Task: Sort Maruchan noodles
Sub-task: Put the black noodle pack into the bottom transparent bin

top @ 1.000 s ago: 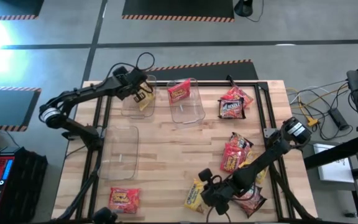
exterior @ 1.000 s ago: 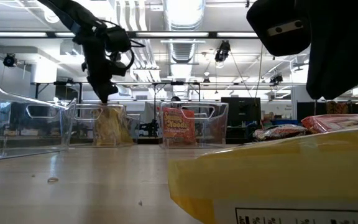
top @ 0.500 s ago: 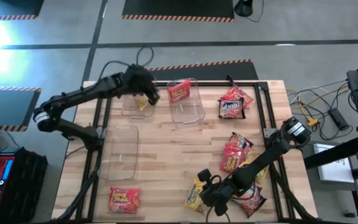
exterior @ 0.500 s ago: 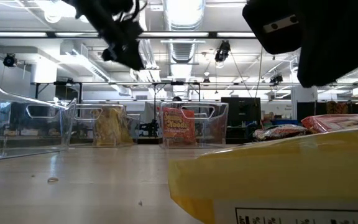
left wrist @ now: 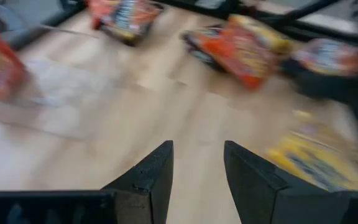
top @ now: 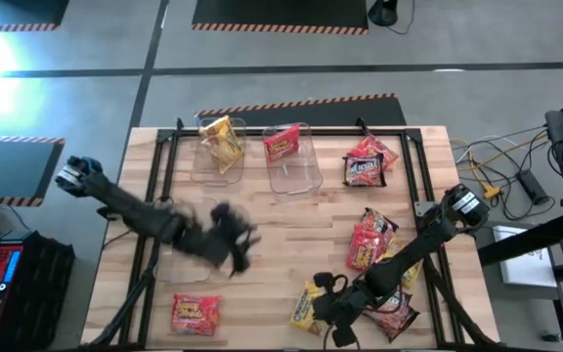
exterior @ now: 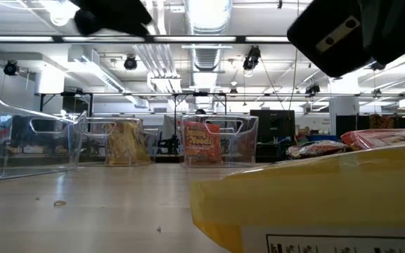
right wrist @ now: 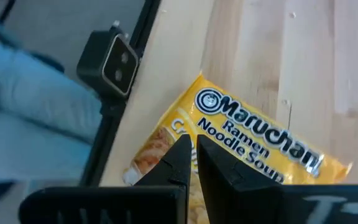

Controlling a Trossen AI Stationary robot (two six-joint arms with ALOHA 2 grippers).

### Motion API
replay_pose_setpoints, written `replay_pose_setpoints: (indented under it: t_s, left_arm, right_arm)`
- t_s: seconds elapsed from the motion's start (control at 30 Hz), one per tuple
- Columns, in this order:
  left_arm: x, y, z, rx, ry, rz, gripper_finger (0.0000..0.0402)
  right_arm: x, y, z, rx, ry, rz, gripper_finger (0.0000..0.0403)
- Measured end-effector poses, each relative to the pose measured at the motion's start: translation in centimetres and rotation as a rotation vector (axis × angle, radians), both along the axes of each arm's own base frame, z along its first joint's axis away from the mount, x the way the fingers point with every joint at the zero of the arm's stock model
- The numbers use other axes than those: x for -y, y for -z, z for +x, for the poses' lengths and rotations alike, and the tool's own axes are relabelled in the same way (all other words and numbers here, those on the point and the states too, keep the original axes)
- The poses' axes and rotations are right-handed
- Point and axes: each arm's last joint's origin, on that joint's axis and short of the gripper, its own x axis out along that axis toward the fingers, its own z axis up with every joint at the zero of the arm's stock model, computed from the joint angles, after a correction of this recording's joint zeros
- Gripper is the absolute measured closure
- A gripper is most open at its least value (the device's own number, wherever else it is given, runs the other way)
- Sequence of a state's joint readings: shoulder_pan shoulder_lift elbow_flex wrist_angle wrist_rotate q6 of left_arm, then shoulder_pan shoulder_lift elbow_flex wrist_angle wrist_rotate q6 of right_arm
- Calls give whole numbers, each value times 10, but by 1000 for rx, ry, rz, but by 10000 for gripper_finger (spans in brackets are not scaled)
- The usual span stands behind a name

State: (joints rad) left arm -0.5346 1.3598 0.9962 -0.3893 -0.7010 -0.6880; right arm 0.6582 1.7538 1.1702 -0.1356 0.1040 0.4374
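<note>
My left gripper [top: 235, 242] [left wrist: 197, 155] hangs open and empty over the middle of the table, beside the near-left clear bin [top: 186, 256]. My right gripper [top: 332, 311] [right wrist: 194, 146] is shut and hovers above a yellow Maruchan packet [top: 306, 305] [right wrist: 260, 158] that lies flat at the near edge. The low view shows it raised [exterior: 357, 31] clear of that packet [exterior: 315, 204]. Another yellow packet [top: 221, 140] [exterior: 125, 143] stands in the far-left bin [top: 206, 168]. A red packet [top: 282, 145] [exterior: 201, 143] leans upright in the middle bin [top: 299, 174].
Loose packets lie in a far-right pile [top: 367, 161] and a right-side cluster [top: 369, 240]. One [top: 396, 315] sits under my right arm, and a red one lies at the near-left corner [top: 195, 313]. A small camera [right wrist: 114, 62] is mounted on the table's near edge. Bare wood spans the middle.
My left gripper rose out of the far-left bin, leaving the yellow packet standing inside. It then swung fast toward the near edge and now hangs over the table's middle. The packet stayed in the bin.
</note>
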Motion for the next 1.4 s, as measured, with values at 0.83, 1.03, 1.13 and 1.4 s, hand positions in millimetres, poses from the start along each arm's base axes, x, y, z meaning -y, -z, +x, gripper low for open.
replay_pose_setpoints:
  t_s: [0.83, 1.03, 1.13, 1.4]
  left_arm:
    - [126, 55, 14, 90, -78, -90, 277]
    - [142, 49, 37, 93, -52, -25, 277]
    - [146, 44, 45, 89, -46, -4, 277]
    - [130, 58, 70, 33, -87, 12, 277]
  right_arm:
    - [-18, 3, -30, -457, 335, 366, 385]
    - [-8, -20, -44, -591, 434, 224, 385]
    - [-4, -37, -52, -603, 465, 134, 385]
    - [-23, -41, -82, -653, 516, 105, 382]
